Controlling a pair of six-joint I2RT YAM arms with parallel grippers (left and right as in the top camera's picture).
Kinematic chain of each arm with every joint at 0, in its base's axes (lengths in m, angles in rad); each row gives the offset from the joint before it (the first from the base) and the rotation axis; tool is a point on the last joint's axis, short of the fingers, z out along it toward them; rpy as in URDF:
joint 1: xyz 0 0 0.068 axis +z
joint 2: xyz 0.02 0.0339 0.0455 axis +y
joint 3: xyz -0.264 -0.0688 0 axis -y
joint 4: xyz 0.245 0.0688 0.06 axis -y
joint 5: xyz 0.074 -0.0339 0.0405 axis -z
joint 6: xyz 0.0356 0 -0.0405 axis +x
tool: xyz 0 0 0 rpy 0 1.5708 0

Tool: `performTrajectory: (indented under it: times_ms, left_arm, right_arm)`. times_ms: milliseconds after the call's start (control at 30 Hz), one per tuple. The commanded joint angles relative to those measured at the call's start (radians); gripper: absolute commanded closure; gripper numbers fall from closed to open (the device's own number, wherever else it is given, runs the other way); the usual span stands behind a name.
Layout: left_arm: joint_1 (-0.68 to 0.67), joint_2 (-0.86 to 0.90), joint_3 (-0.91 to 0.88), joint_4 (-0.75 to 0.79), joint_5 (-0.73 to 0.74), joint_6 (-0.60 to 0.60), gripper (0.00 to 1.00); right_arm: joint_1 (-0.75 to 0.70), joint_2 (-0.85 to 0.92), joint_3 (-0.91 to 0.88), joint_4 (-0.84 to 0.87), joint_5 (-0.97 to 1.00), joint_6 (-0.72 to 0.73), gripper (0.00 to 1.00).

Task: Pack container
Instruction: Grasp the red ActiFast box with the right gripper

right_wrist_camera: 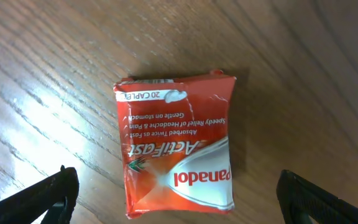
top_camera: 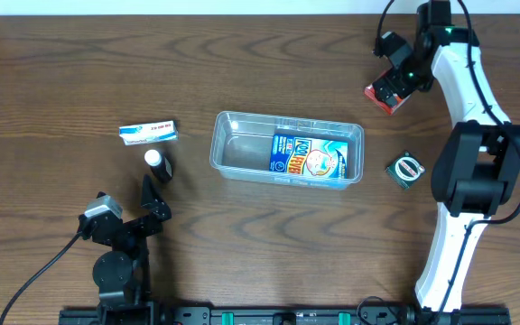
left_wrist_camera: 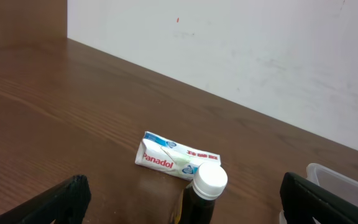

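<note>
The clear plastic container (top_camera: 287, 149) sits mid-table with a blue and white packet (top_camera: 308, 159) inside; its corner shows in the left wrist view (left_wrist_camera: 344, 180). A red Panadol ActiFast box (right_wrist_camera: 176, 146) lies flat on the table, also seen overhead (top_camera: 383, 96). My right gripper (right_wrist_camera: 178, 202) is open above it, fingers either side, not touching. A dark bottle with a white cap (left_wrist_camera: 205, 190) (top_camera: 159, 164) stands upright before my open left gripper (left_wrist_camera: 182, 205); overhead it is left of the container. A white and blue Panadol box (left_wrist_camera: 173, 156) lies behind the bottle (top_camera: 148, 133).
A small dark green and white packet (top_camera: 405, 170) lies right of the container, next to the right arm's elbow. A white wall (left_wrist_camera: 241, 50) backs the table's far edge.
</note>
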Motion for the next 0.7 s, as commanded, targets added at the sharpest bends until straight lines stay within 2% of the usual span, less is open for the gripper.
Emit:
performTrajectory:
  times_ms: [0, 567, 667]
  left_arm:
    - [0.006, -0.001, -0.024, -0.033, -0.008, 0.016, 0.02]
    - [0.006, -0.001, -0.024, -0.033, -0.008, 0.016, 0.02]
    - [0.006, -0.001, -0.024, -0.033, -0.008, 0.016, 0.02]
  right_arm:
    - [-0.009, 0.031, -0.004, 0.003, -0.046, -0.087, 0.01]
    - [-0.011, 0.096, -0.006, 0.021, -0.09, -0.095, 0.01]
    - [-0.011, 0.096, -0.006, 0.02, -0.09, -0.082, 0.1]
